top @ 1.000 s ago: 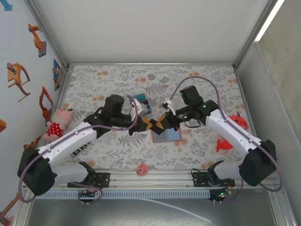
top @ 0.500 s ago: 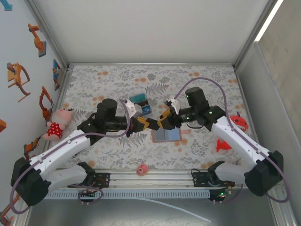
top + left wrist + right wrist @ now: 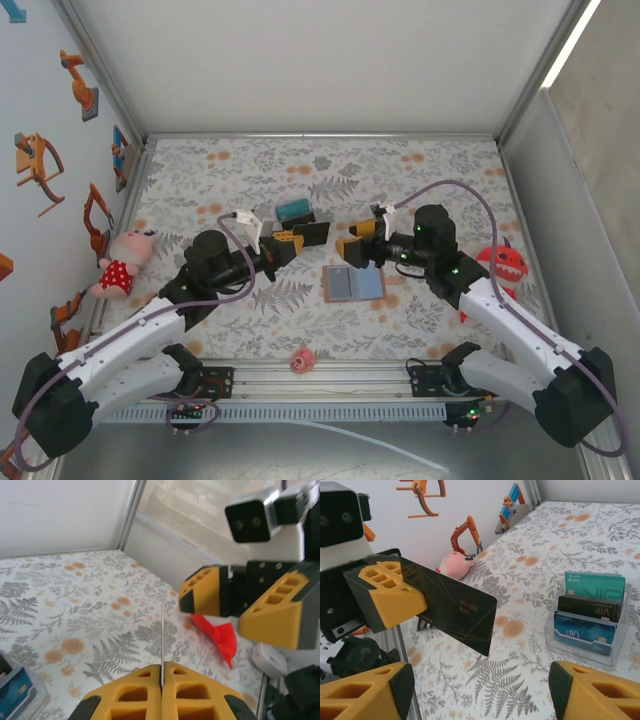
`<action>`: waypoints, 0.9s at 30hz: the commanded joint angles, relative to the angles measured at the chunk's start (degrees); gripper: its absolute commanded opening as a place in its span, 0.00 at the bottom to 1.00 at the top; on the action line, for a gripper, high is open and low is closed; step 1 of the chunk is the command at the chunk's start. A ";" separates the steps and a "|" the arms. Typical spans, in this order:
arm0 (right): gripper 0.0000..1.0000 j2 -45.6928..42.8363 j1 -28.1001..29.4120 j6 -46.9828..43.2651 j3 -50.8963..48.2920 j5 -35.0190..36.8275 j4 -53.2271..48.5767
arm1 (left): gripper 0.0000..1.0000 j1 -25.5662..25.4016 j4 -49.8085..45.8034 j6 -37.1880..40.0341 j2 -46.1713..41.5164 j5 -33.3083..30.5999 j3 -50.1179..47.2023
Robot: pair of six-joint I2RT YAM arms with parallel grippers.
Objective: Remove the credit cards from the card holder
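Note:
The card holder [image 3: 353, 284] lies open and flat on the floral table, its pale blue-grey inside facing up. My left gripper [image 3: 293, 238] hovers up and left of it, shut on a dark credit card [image 3: 312, 233]. The right wrist view shows that card [image 3: 457, 610] face-on with thin gold lines. It is a thin edge [image 3: 162, 630] between the shut fingers [image 3: 130, 690] in the left wrist view. My right gripper [image 3: 352, 250] faces the card from the right, open and empty, with its fingers [image 3: 365, 690] wide apart.
A clear stand [image 3: 295, 212] behind the left gripper holds teal, black and blue cards [image 3: 590, 615]. A pink plush [image 3: 120, 262] sits at the left wall. A red toy [image 3: 505, 262] lies at the right and a small pink toy [image 3: 302, 358] near the front rail.
My right gripper opened and drew back to the right. The left gripper pulled away to the left and back with the dark card, leaving the open card holder uncovered.

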 commanded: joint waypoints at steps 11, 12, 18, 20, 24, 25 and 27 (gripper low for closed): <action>0.58 7.72 0.31 13.35 -1.24 -8.70 27.32 | 0.00 -0.02 17.30 -9.34 4.20 5.44 0.22; 0.56 7.89 0.31 13.63 -1.14 -9.59 27.89 | 0.00 0.03 17.79 -9.51 4.34 5.49 0.13; 0.30 7.89 0.31 15.12 -0.71 -13.38 29.83 | 0.00 0.01 20.31 -10.84 5.63 5.55 -0.16; 0.19 7.45 0.31 15.10 -0.85 -13.46 29.98 | 0.00 0.07 20.25 -10.98 5.82 5.47 -0.16; 0.09 6.52 0.31 14.81 -1.22 -14.15 29.80 | 0.14 0.29 17.04 -9.99 4.71 4.94 0.10; 0.07 6.28 0.31 14.53 -1.42 -14.31 29.68 | 0.17 0.38 15.68 -9.27 4.21 4.75 0.28; 0.06 6.06 0.31 13.82 -1.55 -14.64 28.92 | 0.29 0.46 11.80 -7.14 2.97 4.67 1.31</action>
